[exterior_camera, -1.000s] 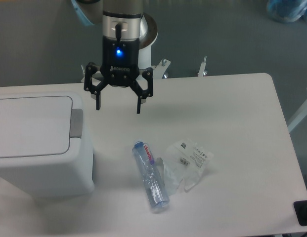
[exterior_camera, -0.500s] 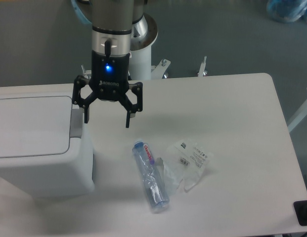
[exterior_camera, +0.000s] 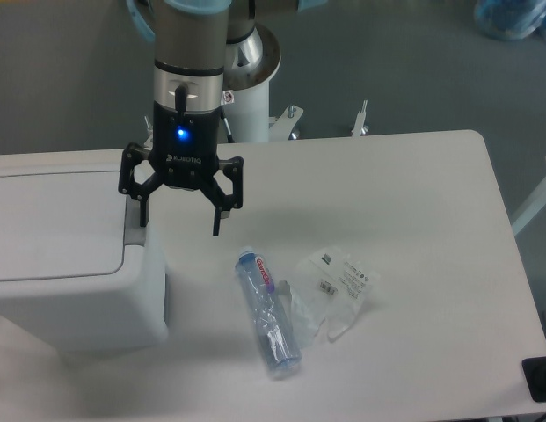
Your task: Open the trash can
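Gripper (exterior_camera: 178,220) hangs with jaws spread wide over the right edge of the trash can (exterior_camera: 70,264) at far left; stiff, light plastic, so press the grey button tab (exterior_camera: 132,230), don't grab

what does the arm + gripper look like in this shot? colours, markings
Silver-grey cylindrical wrist with a pale blue joint cap at top. Below it, a black two-finger gripper with linkage fingers, a lit blue LED, white lettering too small to read, and a black cable down the wrist.
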